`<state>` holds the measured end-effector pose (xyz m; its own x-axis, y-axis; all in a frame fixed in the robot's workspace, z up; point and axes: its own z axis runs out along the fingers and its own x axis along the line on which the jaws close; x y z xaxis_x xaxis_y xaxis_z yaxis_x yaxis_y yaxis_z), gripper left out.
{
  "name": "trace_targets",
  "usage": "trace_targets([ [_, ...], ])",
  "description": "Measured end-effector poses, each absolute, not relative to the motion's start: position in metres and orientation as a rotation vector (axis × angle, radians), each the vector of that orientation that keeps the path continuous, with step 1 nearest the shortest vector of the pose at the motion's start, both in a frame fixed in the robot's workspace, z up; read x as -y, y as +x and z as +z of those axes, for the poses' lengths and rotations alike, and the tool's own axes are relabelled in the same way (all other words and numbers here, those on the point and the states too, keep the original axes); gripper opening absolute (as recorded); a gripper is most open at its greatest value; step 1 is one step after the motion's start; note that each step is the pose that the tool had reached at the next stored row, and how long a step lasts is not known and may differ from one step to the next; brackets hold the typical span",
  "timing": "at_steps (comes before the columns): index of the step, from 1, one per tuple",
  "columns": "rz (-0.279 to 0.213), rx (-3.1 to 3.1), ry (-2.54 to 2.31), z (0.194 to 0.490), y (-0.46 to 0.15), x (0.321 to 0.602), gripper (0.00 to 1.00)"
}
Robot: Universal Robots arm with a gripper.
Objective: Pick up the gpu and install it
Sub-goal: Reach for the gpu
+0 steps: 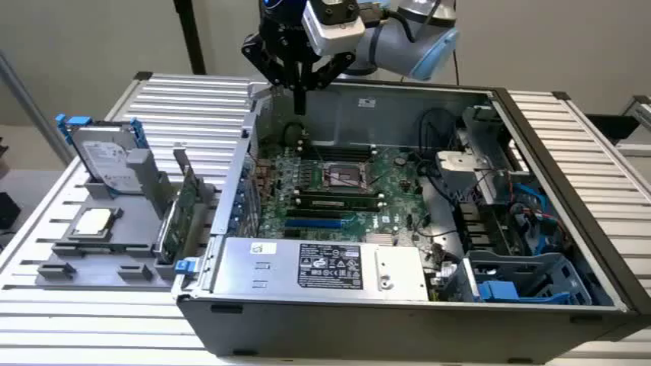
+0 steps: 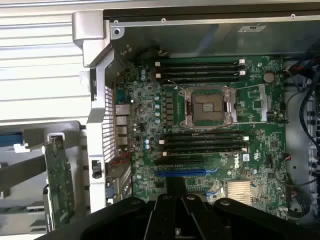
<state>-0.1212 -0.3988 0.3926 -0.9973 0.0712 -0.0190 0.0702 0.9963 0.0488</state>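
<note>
A pale wall stands behind a white slatted table (image 1: 569, 152), and on the table an open computer case (image 1: 407, 320) lies on its side. Inside it I see the green motherboard (image 1: 336, 191) with the empty processor socket (image 1: 346, 177) in its middle and a long blue slot (image 1: 315, 225) closer to the power supply box (image 1: 325, 267).

My claw (image 1: 300, 103) hangs over the inside of the case, pointing straight down, above the motherboard. The two fingers are pressed together and there is nothing between them. In the wrist view my claw (image 2: 175, 187) is a dark shape over the motherboard (image 2: 210, 125), near the blue slot (image 2: 180, 172).

The gpu (image 1: 183, 213) is not in the case. It stands upright on its long edge in a gray holder (image 1: 102, 259) on the table, at the exterior view's left, just beside the outside wall of the case. In the wrist view the gpu (image 2: 60, 185) shows its green board face. It is well apart from my claw.

In the same holder, a silver hard drive (image 1: 107, 160) with blue rails leans upright, and a small square processor chip (image 1: 91, 223) lies flat.
</note>
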Motion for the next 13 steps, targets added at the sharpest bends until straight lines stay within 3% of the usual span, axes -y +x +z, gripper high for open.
trace_targets([
  [13, 0.075, -3.118, 0.111, 0.3928, -0.1227, 0.4002, 0.00],
])
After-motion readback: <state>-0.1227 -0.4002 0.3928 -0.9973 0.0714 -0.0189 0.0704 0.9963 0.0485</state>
